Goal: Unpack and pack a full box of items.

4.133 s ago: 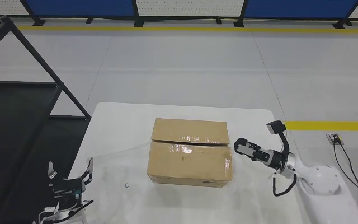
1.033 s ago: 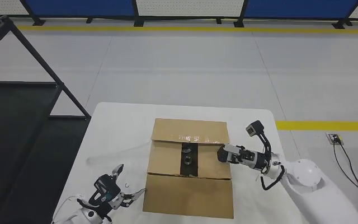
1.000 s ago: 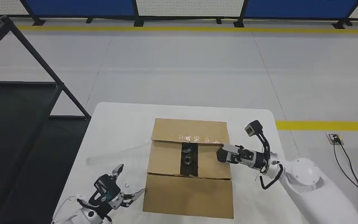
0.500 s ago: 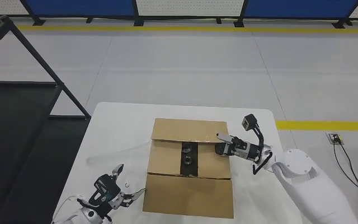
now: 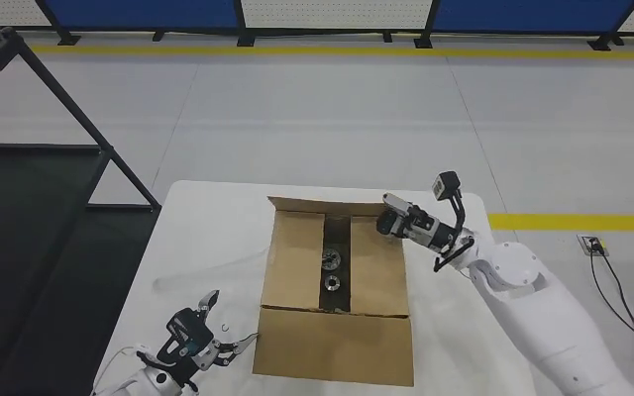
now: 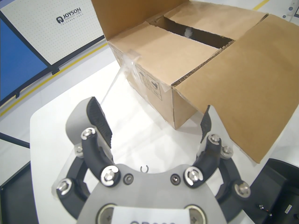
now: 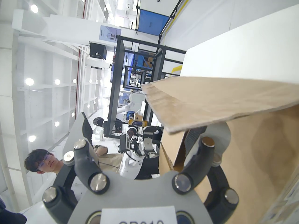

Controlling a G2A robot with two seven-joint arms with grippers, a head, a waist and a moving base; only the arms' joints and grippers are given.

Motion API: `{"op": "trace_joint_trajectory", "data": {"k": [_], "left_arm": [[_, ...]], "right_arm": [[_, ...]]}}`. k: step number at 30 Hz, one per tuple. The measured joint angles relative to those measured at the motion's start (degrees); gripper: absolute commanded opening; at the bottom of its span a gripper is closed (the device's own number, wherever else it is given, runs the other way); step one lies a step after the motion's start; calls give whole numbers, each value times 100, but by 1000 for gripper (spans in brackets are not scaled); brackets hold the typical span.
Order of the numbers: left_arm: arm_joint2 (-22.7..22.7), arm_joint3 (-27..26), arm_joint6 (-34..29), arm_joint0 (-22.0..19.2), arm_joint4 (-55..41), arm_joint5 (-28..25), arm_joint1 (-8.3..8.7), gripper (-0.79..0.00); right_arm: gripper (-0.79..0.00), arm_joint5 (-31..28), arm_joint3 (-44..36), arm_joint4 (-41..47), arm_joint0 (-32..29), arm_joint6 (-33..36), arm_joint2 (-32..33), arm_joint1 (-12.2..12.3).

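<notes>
Opening flaps of the box (image 5: pixel 335 287), on the table (image 5: pixel 198 228) toward its far edge. Propping the far flap (image 5: pixel 327 206) upright with the right gripper (image 5: pixel 388 216), spread wide, clasping nothing. Holding the left gripper (image 6: pixel 149 107) open by the near-left corner. Next, likely: parting the inner flaps (image 5: pixel 295 262) to reach the items (image 5: pixel 330 269)

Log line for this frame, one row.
box far flap upright, right jaws open at its edge | near flap folded out | inner flaps shut, items visible in gap | left jaws open over table
</notes>
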Motion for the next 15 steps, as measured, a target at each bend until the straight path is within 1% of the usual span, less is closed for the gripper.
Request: {"op": "trace_joint_trajectory", "data": {"k": [3, 8, 11, 15], "left_arm": [[0, 0, 0, 0, 0, 0, 0, 0], [0, 0, 0, 0, 0, 0, 0, 0], [0, 0, 0, 0, 0, 0, 0, 0], [0, 0, 0, 0, 0, 0, 0, 0]], "right_arm": [[0, -52, 392, -85, 300, -307, -209, -159], [0, -1, 1027, -514, 773, -1068, -598, -445], [0, -100, 1352, -616, 954, -1182, -775, -596], [0, -162, 1434, -630, 983, -1140, -801, -623]]}}
